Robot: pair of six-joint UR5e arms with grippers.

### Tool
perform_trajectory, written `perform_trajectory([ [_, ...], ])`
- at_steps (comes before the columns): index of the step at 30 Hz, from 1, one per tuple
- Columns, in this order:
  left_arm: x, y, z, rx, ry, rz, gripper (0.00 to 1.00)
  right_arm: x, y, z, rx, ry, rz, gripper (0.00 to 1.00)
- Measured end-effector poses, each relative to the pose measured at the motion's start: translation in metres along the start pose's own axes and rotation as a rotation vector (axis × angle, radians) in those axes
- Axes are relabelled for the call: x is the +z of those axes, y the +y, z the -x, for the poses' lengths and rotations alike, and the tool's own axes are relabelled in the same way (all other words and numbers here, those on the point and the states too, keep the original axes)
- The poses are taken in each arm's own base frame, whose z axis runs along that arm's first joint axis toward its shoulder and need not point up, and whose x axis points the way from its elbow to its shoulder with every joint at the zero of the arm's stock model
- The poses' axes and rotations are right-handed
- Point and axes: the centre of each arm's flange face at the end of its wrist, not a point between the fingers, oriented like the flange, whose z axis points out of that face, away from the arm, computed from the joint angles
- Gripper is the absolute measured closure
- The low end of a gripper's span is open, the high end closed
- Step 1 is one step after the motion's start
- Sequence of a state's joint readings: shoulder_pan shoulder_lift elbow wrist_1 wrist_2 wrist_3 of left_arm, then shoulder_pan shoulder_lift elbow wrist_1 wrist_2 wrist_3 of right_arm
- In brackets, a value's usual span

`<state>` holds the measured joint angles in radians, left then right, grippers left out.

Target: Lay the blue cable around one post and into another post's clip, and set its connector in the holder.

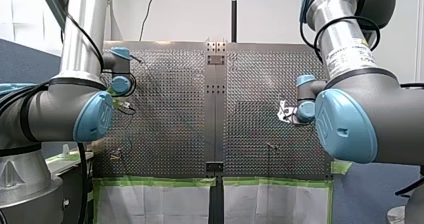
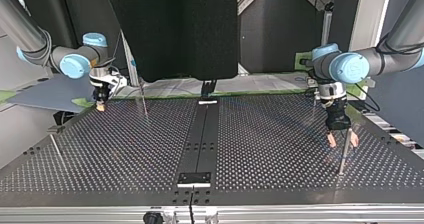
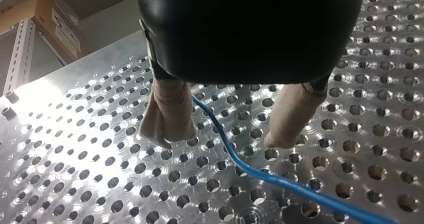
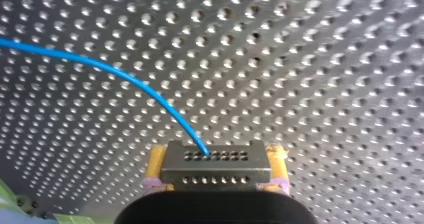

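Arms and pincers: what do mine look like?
My left arm and my right arm are silver tubes with grey joints, light-blue caps and black cables; the right carries a white label. My left pincer is black with beige pads; my right pincer has yellow pads.

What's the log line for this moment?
left gripper: open, astride blue cable | right gripper: shut on connector

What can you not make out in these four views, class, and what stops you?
Blue cable: its middle is cut off by both wrist views' edges, too thin for the top view.
Post: any clip too small in the top view.
Holder: not identifiable in any view.
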<state>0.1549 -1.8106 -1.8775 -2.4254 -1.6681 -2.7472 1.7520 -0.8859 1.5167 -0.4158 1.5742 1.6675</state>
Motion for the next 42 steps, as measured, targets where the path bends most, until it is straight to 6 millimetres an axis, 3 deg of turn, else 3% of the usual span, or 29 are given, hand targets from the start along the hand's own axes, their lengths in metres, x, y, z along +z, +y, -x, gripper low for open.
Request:
perform_trajectory([
  [5,0.000,0.000,-0.001,0.003,0.001,0.000,0.00,-0.004,0.002,-0.026,-0.003,0.015,0.013,0.96],
  [14,0.000,-0.001,-0.001,0.004,0.002,-0.001,0.00,-0.012,-0.002,-0.102,-0.038,0.081,0.013,0.96],
  [24,0.000,-0.001,-0.001,0.010,0.003,-0.001,0.00,-0.045,-0.004,-0.162,-0.065,0.095,0.025,0.96],
  [36,-0.001,-0.001,-0.002,0.010,0.004,-0.002,0.00,-0.088,0.004,-0.213,-0.054,0.093,0.043,0.96],
  [42,-0.001,-0.002,-0.003,0.010,0.013,-0.006,0.00,-0.092,0.012,-0.228,-0.056,0.130,0.028,0.96],
])
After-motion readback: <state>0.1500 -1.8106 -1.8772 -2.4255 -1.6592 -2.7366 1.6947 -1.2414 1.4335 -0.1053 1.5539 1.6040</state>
